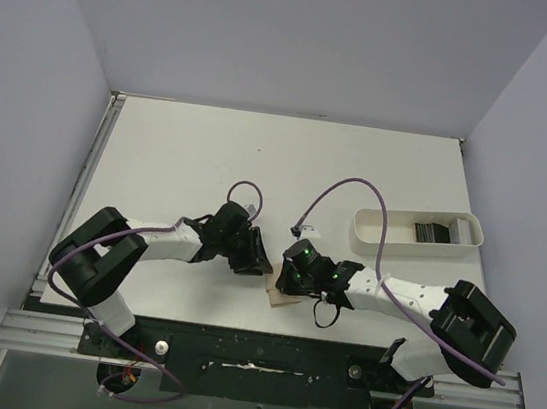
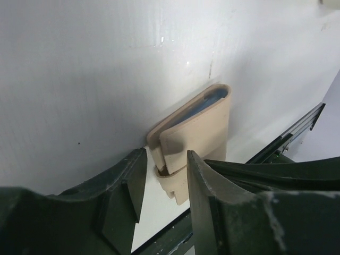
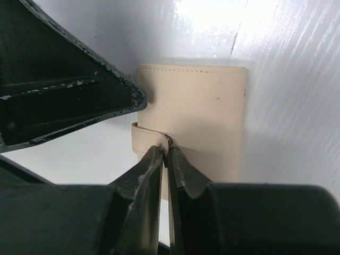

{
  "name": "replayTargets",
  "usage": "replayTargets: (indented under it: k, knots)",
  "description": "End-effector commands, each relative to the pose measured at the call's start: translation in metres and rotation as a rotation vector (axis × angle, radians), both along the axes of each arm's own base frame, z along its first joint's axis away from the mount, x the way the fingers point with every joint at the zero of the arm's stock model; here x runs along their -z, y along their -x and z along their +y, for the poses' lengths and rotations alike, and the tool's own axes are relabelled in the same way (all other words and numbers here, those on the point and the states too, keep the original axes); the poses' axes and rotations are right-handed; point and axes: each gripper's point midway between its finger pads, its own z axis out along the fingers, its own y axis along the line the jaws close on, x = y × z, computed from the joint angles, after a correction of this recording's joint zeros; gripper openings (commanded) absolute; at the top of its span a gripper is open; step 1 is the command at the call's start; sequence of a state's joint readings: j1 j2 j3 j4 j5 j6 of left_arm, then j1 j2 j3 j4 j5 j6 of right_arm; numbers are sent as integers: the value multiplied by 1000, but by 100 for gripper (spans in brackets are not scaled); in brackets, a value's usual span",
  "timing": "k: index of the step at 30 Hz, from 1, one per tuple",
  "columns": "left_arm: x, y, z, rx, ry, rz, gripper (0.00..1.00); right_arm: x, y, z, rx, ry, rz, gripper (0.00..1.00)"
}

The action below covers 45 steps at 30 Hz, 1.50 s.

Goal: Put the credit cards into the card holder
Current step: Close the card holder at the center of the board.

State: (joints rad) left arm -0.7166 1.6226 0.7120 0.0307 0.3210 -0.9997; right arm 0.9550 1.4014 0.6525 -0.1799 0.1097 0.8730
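Observation:
The tan card holder lies closed near the table's front edge, between both grippers. In the left wrist view the card holder shows its blue lining at the fold, and its strap wraps the near end. My left gripper is open, with its fingers on either side of that strap end. My right gripper is shut on the tip of the strap by the snap stud of the card holder. The dark credit cards lie in a white tray at the right.
The white oblong tray stands at the right, behind the right arm. A purple cable loops over the table from each wrist. The dark front rail runs just in front of the card holder. My left gripper's finger shows in the right wrist view.

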Motion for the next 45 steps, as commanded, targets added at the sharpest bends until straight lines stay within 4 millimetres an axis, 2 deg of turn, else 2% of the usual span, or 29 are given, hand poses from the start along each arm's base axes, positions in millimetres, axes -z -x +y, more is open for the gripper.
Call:
replayTargets:
  k: [1, 5, 8, 12, 18, 28, 45]
  knots:
    - [-4, -4, -13, 12, 64, -23, 35, -7, -8, -4, 30, -7, -34, 10]
    - [7, -2, -8, 1, 32, -2, 33, -15, -11, -8, 40, 11, -49, 24]
    - [10, -2, -6, -5, 17, 0, 29, -22, -13, -10, 42, 13, -66, 27]
    - [10, -3, -4, -9, 2, -4, 27, -27, -14, -9, 36, 11, -77, 25]
    - [11, -4, -4, -6, -5, -2, 25, -26, -14, -4, 11, -4, -77, 12]
    - [10, -3, -3, -4, -5, -1, 25, -27, -12, 5, -9, -40, -63, 26]
    - [11, -2, -2, -7, -9, 1, 24, -27, -11, 14, -27, -76, -51, 20]
